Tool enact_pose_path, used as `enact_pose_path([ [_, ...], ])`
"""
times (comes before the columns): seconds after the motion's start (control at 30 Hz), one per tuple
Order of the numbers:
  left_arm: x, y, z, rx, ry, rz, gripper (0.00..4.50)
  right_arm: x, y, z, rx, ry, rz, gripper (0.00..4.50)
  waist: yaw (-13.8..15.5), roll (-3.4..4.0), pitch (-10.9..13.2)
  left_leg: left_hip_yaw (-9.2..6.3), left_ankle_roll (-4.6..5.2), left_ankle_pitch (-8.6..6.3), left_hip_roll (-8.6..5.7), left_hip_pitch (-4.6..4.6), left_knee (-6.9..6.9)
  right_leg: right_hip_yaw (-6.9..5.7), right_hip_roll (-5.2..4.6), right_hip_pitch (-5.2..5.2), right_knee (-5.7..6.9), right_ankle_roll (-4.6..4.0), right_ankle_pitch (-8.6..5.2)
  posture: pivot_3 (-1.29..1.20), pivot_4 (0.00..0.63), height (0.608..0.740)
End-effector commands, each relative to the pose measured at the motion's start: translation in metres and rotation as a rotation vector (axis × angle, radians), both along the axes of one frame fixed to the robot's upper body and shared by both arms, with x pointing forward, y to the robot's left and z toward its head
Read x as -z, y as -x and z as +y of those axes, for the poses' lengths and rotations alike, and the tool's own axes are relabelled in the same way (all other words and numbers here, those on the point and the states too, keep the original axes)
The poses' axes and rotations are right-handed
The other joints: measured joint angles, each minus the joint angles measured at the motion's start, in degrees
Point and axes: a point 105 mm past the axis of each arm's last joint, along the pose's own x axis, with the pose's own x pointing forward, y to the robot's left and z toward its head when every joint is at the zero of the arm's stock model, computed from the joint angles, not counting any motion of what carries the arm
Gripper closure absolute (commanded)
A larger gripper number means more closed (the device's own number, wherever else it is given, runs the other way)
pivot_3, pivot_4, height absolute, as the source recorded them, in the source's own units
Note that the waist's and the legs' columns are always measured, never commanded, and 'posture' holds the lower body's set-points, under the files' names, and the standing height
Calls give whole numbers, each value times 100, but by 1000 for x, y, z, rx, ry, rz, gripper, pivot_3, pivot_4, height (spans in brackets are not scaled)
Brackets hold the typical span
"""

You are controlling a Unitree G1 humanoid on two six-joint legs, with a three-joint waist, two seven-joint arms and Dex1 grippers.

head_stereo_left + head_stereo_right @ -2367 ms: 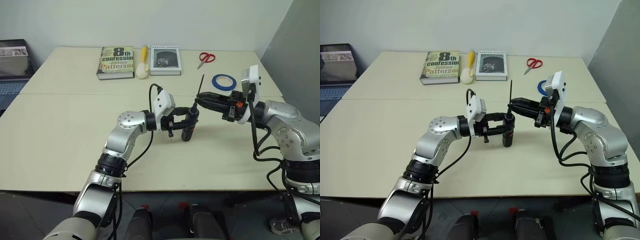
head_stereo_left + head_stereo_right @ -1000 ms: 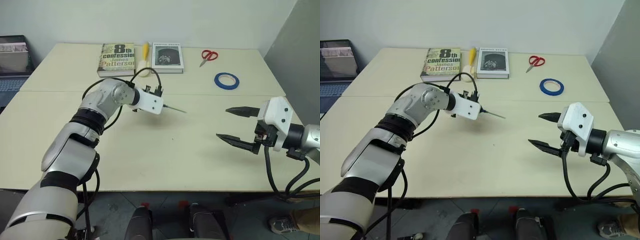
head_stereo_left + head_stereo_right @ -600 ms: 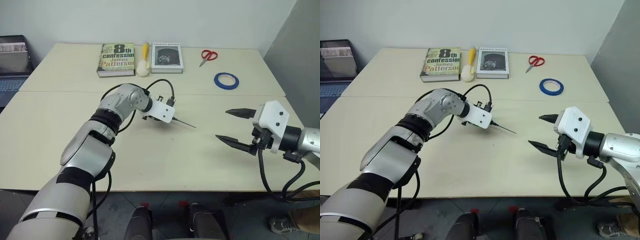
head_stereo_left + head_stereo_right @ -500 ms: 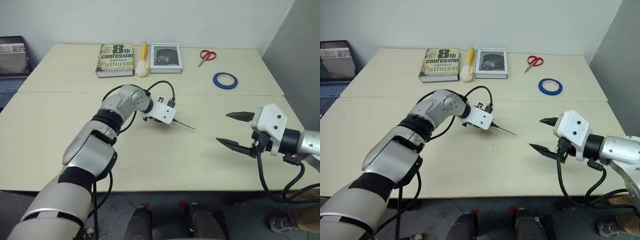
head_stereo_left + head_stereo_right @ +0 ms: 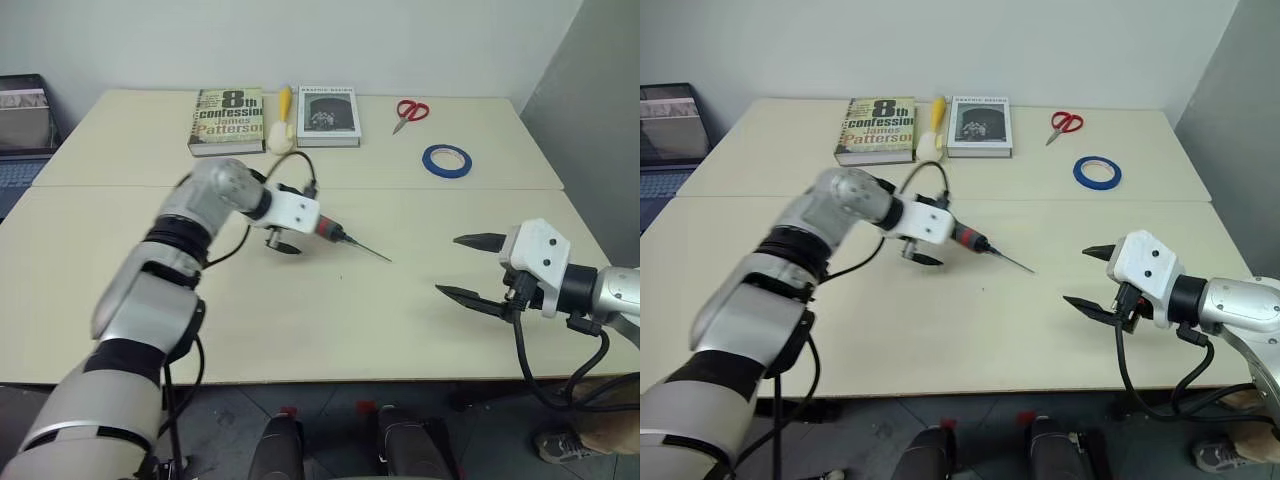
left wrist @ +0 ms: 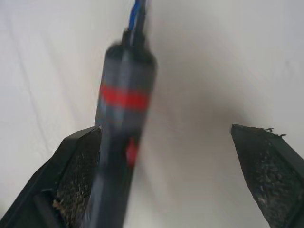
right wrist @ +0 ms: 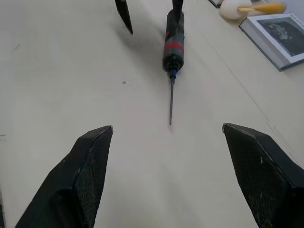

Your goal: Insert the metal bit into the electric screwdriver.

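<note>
Lying on the table point(image 5: 120, 290) at the frame's centre, the electric screwdriver point(image 5: 318, 227) carries the metal bit point(image 5: 366, 247) in its tip. The left gripper point(image 6: 175, 156) has its fingers apart above the screwdriver's body, clear of it, and the right gripper point(image 5: 478, 268) stands apart and empty at the right. For a clean release, I judge the left arm should lift straight away without brushing the tool.

Matt black electric screwdriver point(image 7: 173, 40) with thin grey metal bit point(image 7: 171, 104); smooth matt cream table point(image 5: 300, 320) (fingertip pads point(image 7: 90, 185) rough-textured).

The green-covered book point(image 5: 228, 121) at the far edge of the table point(image 5: 420, 300) reads "8th confession" with "James Patterson" beneath it. The grey book point(image 5: 327, 116) beside it has a line of small print across its top, too small to read.
</note>
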Motion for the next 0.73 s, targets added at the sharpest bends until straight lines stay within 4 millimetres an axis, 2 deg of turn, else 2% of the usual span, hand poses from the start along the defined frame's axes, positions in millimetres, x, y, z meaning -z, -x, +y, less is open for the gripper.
enact_pose_path([
  [0.03,-46,12,19,-80,275,11,65,-7,-3,0,-14,15,-26,614,3,0,0,0,0,0,0,-1,1,0,0,0,0,0,0,0,150,740],
  [0.1,-56,20,43,-196,390,27,0,-9,-6,-3,-6,3,-27,272,-9,0,0,0,0,0,3,0,2,-1,-1,1,0,0,0,0,150,740],
  [0.13,-55,25,59,-264,414,25,0,-10,-7,-6,-3,-3,-19,135,-24,1,-1,1,0,0,4,1,2,0,-1,1,1,0,0,0,150,740],
  [0.2,-52,37,79,-356,445,24,0,-9,-8,-10,-2,-1,-3,36,-57,2,-2,1,0,0,5,5,1,0,-1,1,6,-2,0,0,150,740],
  [0.3,-38,75,113,-508,478,39,0,-6,-7,-23,-11,22,32,36,-81,3,-1,1,-1,0,6,11,2,0,-1,0,17,-5,-3,0,150,740],
  [0.37,-32,92,118,-557,491,38,0,-4,-8,-30,-16,21,37,36,-80,-1,-2,2,-1,0,8,14,2,-2,-2,0,25,-11,-7,0,150,740],
  [0.43,-25,100,114,-608,517,56,0,-5,-11,-41,-12,3,28,36,-6,-4,-3,-3,-1,0,8,15,13,-8,-2,1,38,-13,-9,0,150,740],
  [0.53,-8,118,117,-661,534,88,0,-12,-18,-48,3,-84,0,36,31,-5,-3,-4,-1,1,8,15,49,-9,-2,8,49,-37,-22,0,150,740],
  [0.63,3,124,115,-669,545,100,0,-10,-23,-57,15,-62,11,36,11,-5,-2,6,0,0,8,43,76,0,-6,38,54,-36,-18,0,150,740],
  [0.73,8,121,106,-649,574,106,0,-11,-28,-63,21,-55,16,36,11,-5,-2,8,-1,0,8,92,78,1,-9,81,51,-37,-18,0,150,740],
])
